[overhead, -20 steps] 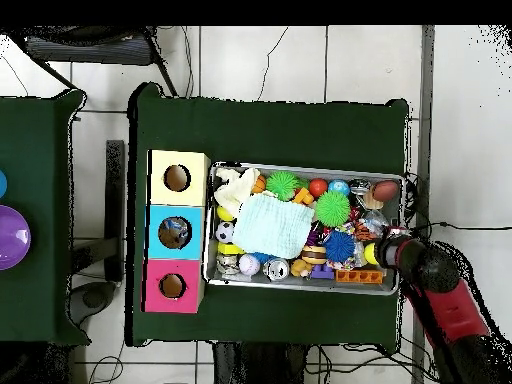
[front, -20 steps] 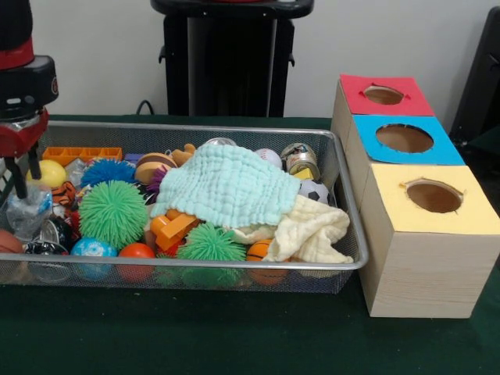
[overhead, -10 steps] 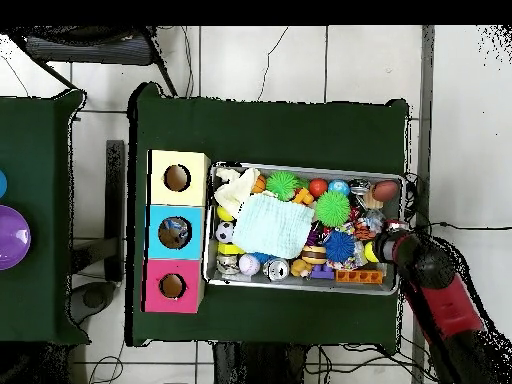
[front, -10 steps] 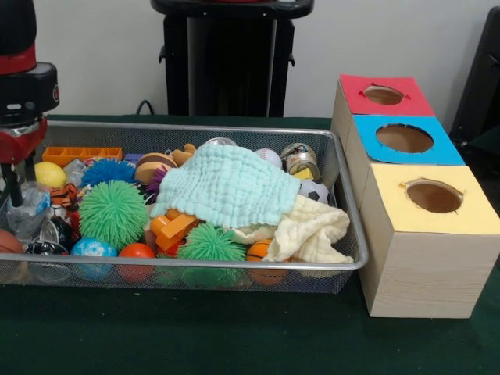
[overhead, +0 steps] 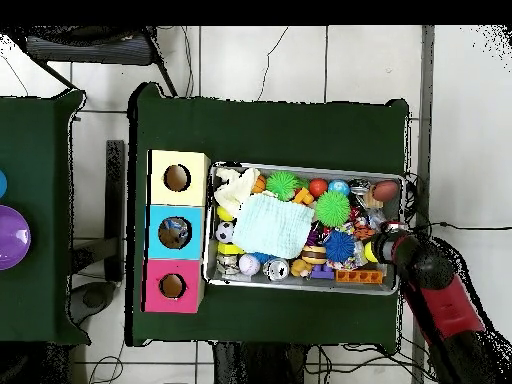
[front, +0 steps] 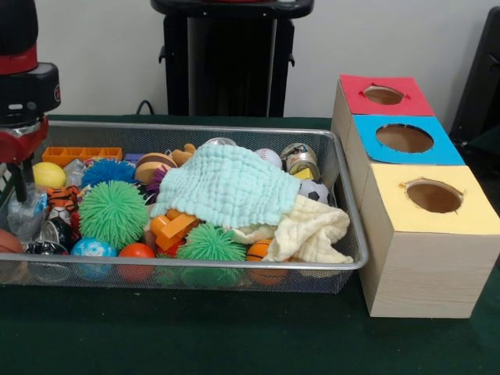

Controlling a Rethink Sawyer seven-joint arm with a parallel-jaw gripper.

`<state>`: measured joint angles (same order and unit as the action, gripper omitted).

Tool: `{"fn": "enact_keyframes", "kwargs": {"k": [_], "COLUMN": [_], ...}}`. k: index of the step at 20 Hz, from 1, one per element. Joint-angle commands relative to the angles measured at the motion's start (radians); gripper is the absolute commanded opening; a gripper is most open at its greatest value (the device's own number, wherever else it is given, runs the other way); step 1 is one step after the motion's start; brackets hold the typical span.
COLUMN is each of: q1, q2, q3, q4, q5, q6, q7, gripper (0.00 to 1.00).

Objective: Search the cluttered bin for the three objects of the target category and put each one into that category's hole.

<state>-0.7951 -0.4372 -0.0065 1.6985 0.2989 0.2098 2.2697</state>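
Front view had the hand (front: 9, 183) at the far left end of the wire bin (front: 348, 205), and across the last second it had barely moved: its dark tips still stood just in front of the yellow ball (front: 48, 174), near the picture's edge, beside the crumpled clear wrapper (front: 28, 209). Whether those tips were apart or together, I couldn't tell; they were down at the clear wrapper. Nothing looked to be carried. From overhead the red arm (overhead: 440, 290) had edged slightly inward, its head sitting over the bin's end wall.

Everything else held its place: the mint cloth (front: 226, 183) draped over the middle of the heap, the cream cloth (front: 312, 230) slumped toward the boxes, the spiky green ball (front: 113, 212) up front. The red box (front: 384, 95), blue box (front: 405, 139) and yellow box (front: 434, 197) stood just beside the bin on the counter (front: 234, 336). My read: no pick made, search step only, target things buried in the clutter.
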Motion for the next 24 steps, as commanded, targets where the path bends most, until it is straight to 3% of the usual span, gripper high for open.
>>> {"fn": "enact_keyframes", "kwargs": {"k": [1, 3, 10, 17, 22, 24], "q1": [0.027, 0.054, 0.047, 0.068, 0.128, 0.155], "q2": [0.038, 0.032, 0.013, -0.055, -0.131, -0.149], "q3": [0.049, 0.027, 0.038, 0.034, 0.015, -0.008], "q4": [0.002, 0.006, 0.011, -0.004, 0.025, 0.023], "q5": [-0.026, -0.011, -0.01, -0.105, -0.168, -0.176], "q6": [-0.024, -0.042, -0.035, -0.049, -0.074, -0.035], "q7": [0.089, 0.12, 0.112, 0.02, 0.029, 0.035], "gripper": [0.0, 0.0, 0.0, 0.0, 0.0, 0.0]}}
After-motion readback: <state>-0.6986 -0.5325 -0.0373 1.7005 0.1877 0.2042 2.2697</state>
